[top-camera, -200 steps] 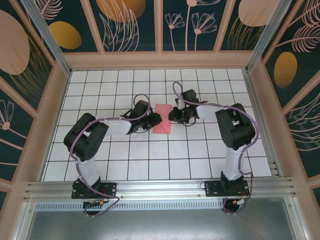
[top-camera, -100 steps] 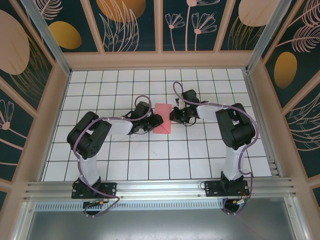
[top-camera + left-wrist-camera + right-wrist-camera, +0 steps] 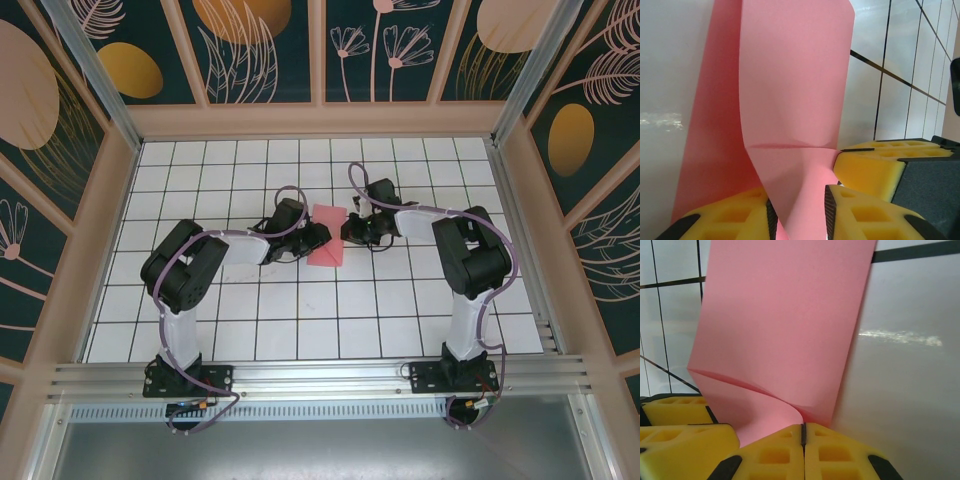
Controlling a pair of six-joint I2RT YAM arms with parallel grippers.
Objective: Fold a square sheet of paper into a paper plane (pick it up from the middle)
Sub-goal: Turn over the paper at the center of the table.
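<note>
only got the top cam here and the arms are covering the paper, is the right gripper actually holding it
Observer: Yes. In the right wrist view the right gripper is shut on the edge of the pink paper, and the sheet curls up from that pinch.
Operator: and the left one
Observer: The left gripper has its jaws apart, with a flap of the paper running through the gap between them.
Operator: any crease showing
Observer: One short crease runs across the paper just ahead of the left gripper. The paper above it looks smooth.
</note>
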